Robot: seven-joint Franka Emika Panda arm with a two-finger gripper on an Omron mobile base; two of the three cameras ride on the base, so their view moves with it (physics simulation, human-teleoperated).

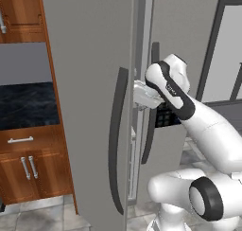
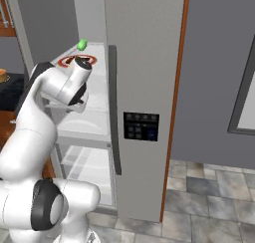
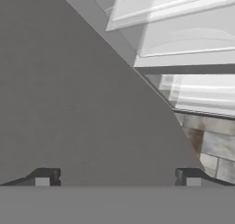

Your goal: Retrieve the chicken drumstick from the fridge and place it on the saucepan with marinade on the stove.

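Kitchen tiles and wood cabinets flank the fridge (image 2: 144, 87), its left door ajar. Retrieval is under way: the gripper (image 3: 117, 177), jaws wide apart and empty, must reach deeper toward the shelf. From the right, the drumstick (image 2: 82, 61) sits on a red-rimmed plate (image 2: 64, 61) beside a green ball (image 2: 82, 44); the hand camera faces door and shelves.

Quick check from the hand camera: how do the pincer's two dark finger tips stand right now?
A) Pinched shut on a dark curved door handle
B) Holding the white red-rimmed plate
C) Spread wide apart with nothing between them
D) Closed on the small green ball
C: in the hand view the pincer shows its dark tips far apart at the bottom, with just the flat grey door of the tall light-grey fridge ahead of them and nothing gripped.
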